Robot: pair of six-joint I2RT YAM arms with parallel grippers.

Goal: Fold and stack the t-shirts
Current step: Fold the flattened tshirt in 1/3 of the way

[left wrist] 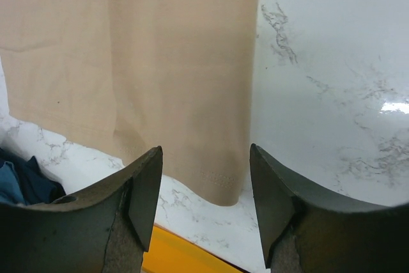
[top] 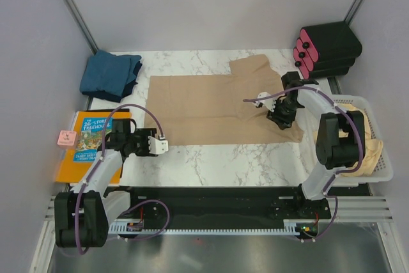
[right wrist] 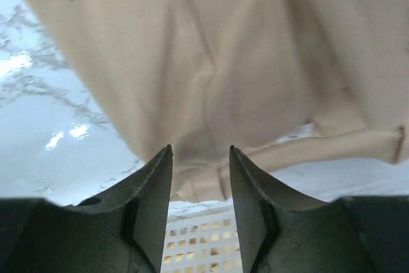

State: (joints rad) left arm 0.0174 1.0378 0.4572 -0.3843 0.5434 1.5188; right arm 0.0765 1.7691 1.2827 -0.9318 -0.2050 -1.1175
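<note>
1. Tan t-shirt [top: 211,110] lies spread flat on the middle of the marble bench [top: 223,164], with its collar end toward the right and its hem toward the left.
2. My left tool [top: 160,146] hovers low over bare marble just off the shirt's near-left corner. Its jaws stand well apart and hold nothing. In the left wrist view the hem sits just ahead of my fingers [left wrist: 146,190], with an orange strip showing beneath them.
3. My right tool [top: 280,118] is over the right part of the same shirt, where the cloth is rumpled. The jaws are partly apart. In the right wrist view I see folded cloth and a seam beyond the gap, but nothing pinched between the jaws.
4. A folded dark teal-blue t-shirt [top: 112,76] rests at the far-left corner of the bench, apart from the tan one.
5. Pale beige t-shirts [top: 370,151] are heaped in the white basket [top: 385,172] at the right edge, beside my right arm.
6. An orange picture book [top: 86,148] lies at the left edge, partly under my left arm.
</note>
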